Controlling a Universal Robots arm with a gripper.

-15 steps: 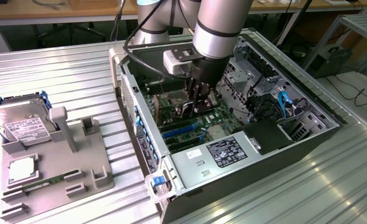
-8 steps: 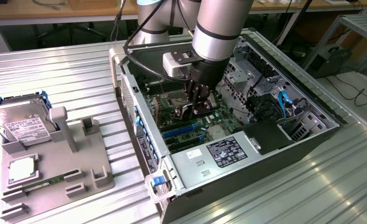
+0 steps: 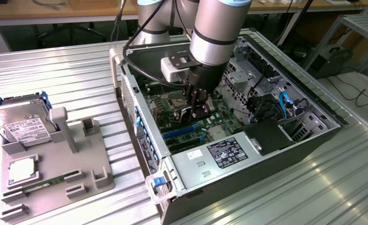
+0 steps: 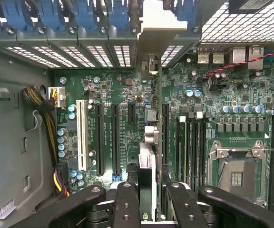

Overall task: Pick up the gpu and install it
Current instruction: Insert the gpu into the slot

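My gripper point(image 3: 196, 107) is down inside the open computer case point(image 3: 309, 133), just above the green motherboard point(image 3: 200, 129). It is shut on the gpu point(image 4: 147, 164), which the wrist view shows edge-on between the two black fingers point(image 4: 127, 199). The card stands upright over the motherboard point(image 4: 127, 95), lined up along a long black expansion slot. Its silver bracket point(image 4: 160, 28) reaches the slotted rear wall of the case. In the exterior view the gpu point(image 3: 201, 111) is a small dark shape under the fingers, mostly hidden by the wrist.
On the exterior view's left a grey holder point(image 3: 53, 164) carries a hard drive point(image 3: 21, 127), a processor point(image 3: 21, 169) and a memory stick point(image 3: 47, 182). Inside the case are the power supply point(image 3: 224, 152), drive cages point(image 3: 249, 72), blue cables point(image 3: 284, 105), free slots point(image 4: 114, 137) and the processor socket point(image 4: 236, 173).
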